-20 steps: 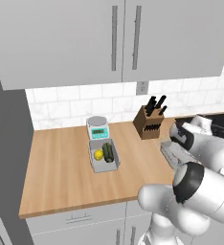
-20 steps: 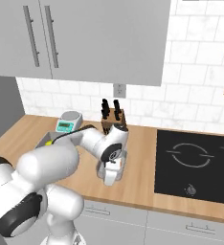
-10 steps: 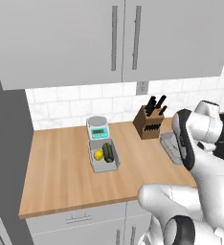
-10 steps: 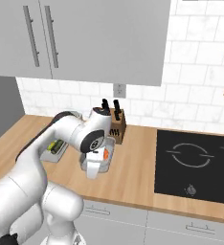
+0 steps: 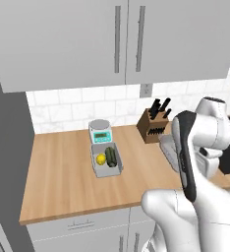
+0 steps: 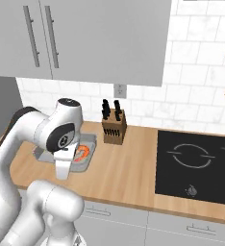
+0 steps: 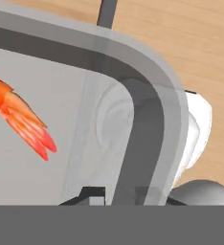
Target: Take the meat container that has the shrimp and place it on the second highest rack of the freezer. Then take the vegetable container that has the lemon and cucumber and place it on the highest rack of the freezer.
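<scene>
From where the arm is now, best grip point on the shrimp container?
Take the thin raised rim of the shrimp container, near its rounded corner, coming down from above so one finger goes inside the wall and one outside. It lies flat on the counter, and the shrimp sits clear of that edge.

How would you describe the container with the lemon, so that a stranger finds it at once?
On the wooden counter, find the small kitchen scale by the tiled wall. Directly in front of it lies a grey tray. It alone holds a yellow lemon beside a dark green cucumber.

Knife block (image 6: 114,127) by the tiled wall — scale (image 5: 100,132) left, black cooktop (image 6: 196,162) right
</scene>
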Robot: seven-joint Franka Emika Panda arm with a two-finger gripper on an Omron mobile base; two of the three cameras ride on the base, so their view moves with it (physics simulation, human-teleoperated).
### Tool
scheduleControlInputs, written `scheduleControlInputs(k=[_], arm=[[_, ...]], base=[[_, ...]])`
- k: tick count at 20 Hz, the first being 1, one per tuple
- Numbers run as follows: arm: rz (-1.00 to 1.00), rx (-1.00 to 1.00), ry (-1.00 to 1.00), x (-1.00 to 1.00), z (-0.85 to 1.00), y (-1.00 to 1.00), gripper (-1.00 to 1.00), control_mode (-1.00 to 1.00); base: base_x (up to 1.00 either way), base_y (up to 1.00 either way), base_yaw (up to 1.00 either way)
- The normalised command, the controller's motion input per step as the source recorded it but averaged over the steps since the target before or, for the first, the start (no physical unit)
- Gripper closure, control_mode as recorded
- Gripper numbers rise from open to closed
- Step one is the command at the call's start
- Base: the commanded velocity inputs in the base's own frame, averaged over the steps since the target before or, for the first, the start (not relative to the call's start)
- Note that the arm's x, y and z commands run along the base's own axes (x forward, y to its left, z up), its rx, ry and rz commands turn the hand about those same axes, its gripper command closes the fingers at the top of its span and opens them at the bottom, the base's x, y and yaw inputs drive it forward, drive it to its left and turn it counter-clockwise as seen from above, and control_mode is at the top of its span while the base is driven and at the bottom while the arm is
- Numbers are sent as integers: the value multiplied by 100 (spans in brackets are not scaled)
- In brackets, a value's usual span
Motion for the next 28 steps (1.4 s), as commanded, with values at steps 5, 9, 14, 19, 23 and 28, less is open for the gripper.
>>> scheduleControlInputs(k=[5,9,14,19,23,28], arm=[[0,4,-4,-89,10,16,100,-100],[-2,7,-3,-29,0,5,100,-100],[0,0,0,0,0,0,100,-100],[0,0,0,-11,-2,0,100,100],[0,0,0,0,0,0,100,100],[0,0,0,0,0,0,100,100]], base=[[0,0,0],[0,0,0],[0,0,0],[-13,0,0],[-93,0,0],[-94,-4,0]])
